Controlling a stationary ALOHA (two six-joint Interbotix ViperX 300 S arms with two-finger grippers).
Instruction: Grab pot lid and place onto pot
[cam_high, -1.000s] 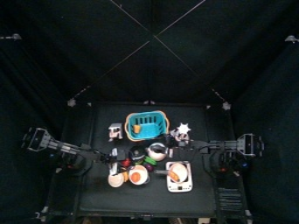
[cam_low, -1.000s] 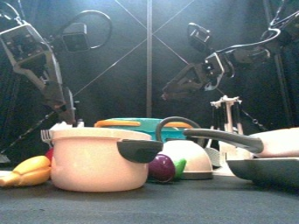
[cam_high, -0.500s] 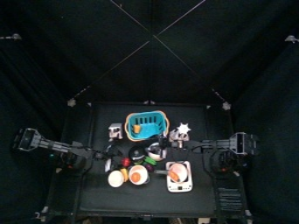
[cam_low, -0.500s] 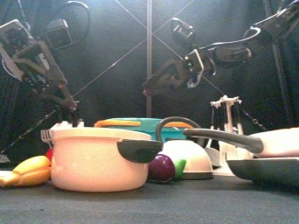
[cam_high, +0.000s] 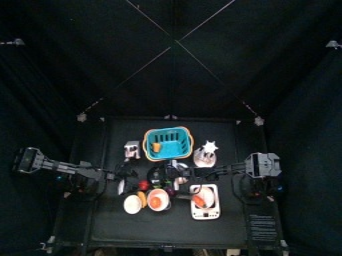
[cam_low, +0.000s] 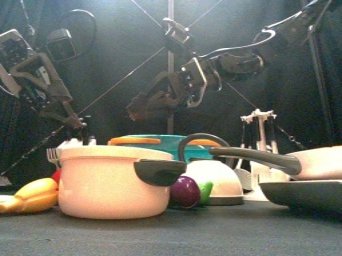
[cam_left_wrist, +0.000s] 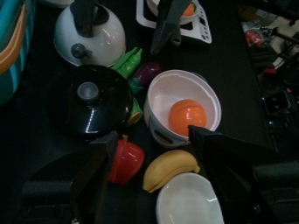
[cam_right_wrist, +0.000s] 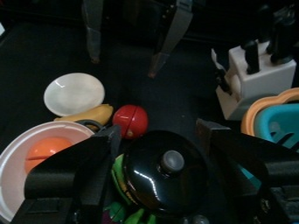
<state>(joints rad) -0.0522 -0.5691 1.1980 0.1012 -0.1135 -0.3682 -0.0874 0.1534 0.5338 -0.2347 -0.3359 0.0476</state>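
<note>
You have a crowded tabletop (cam_high: 100, 205). A teal basket (cam_high: 168, 142) sits toward the back, with a white knife block (cam_right_wrist: 250, 68) just beside it. Look at the left wrist view: a white kettle (cam_left_wrist: 90, 31), a red tomato (cam_left_wrist: 126, 161) beside a banana (cam_left_wrist: 170, 168), and a cream bowl (cam_left_wrist: 190, 199) near the banana. A purple eggplant (cam_low: 187, 190) shows in front.

No text, label, brand, number or sign can be read in any view; the pot, the lid, the bowls, the basket and the other things on the table show only plain, unmarked surfaces.
</note>
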